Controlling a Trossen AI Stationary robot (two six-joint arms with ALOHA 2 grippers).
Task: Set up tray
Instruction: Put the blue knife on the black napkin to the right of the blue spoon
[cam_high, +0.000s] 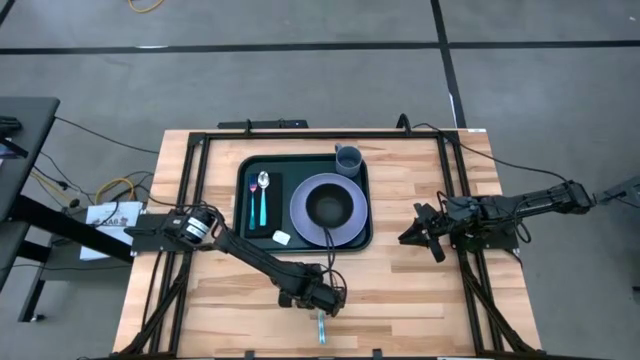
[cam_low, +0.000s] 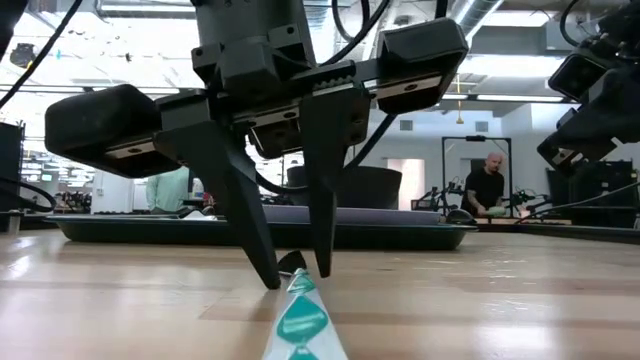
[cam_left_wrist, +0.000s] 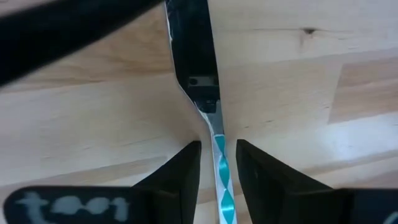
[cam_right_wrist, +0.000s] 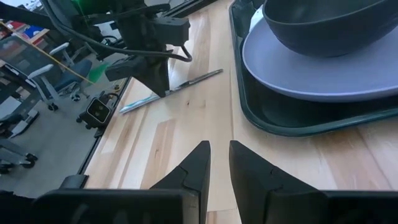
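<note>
A knife with a teal-and-white patterned handle (cam_left_wrist: 221, 180) lies flat on the wood near the table's near edge (cam_high: 321, 329). My left gripper (cam_left_wrist: 218, 163) points down over it, open, one fingertip on each side of the handle where it meets the blade, with a small gap on both sides (cam_low: 298, 278). The dark green tray (cam_high: 243, 170) sits at the table's middle. It holds a lilac plate (cam_high: 300, 215) with a dark bowl (cam_high: 327, 206), a cup (cam_high: 348, 158), and a teal-handled spoon (cam_high: 262, 200) on a black napkin. My right gripper (cam_high: 425, 236) waits right of the tray, open narrowly (cam_right_wrist: 219, 152).
A small white object (cam_high: 281, 237) lies in the tray's near left corner. Black frame rails (cam_high: 452, 190) run along the table's left, right and far sides. Bare wood lies between the tray and the near edge. A person (cam_low: 487, 185) sits in the room far behind the table.
</note>
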